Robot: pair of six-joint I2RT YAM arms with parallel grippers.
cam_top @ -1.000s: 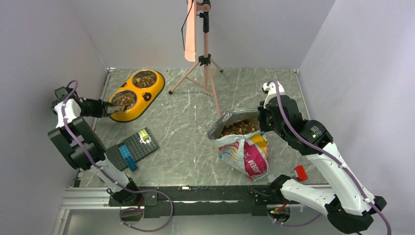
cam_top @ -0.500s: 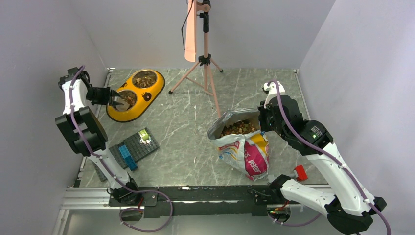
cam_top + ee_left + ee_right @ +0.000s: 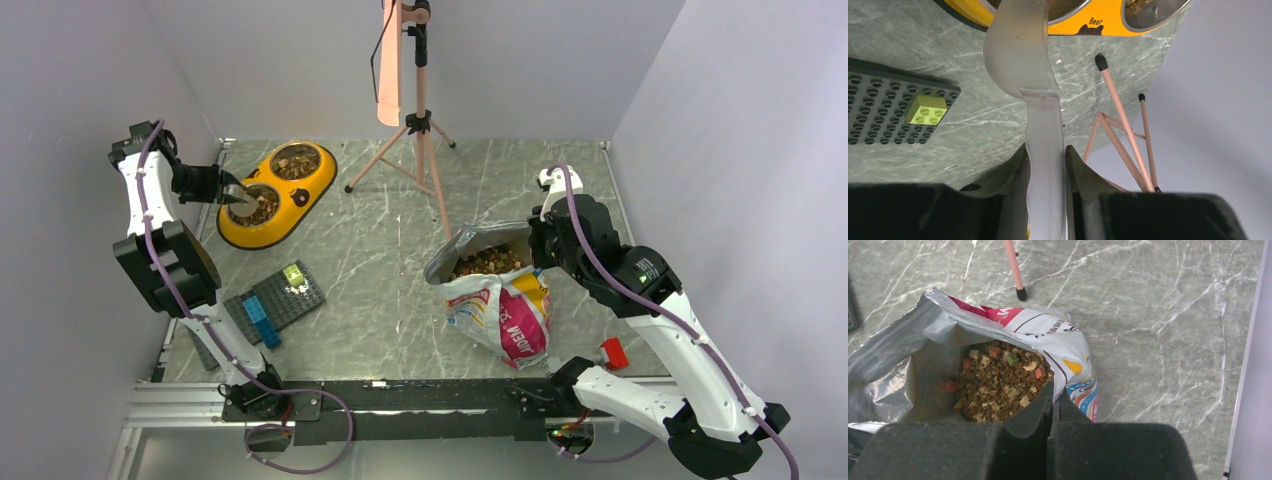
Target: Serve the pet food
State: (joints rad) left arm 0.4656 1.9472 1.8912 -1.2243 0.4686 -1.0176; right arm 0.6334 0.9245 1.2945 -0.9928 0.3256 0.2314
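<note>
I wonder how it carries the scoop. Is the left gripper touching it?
Touching. The left wrist view shows the left gripper with its jaws pressed against both sides of the scoop handle, no gap.

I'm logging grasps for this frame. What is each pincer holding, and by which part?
The left pincer grips a translucent scoop by its handle; the right pincer pinches the food bag at the rim of its opening.
</note>
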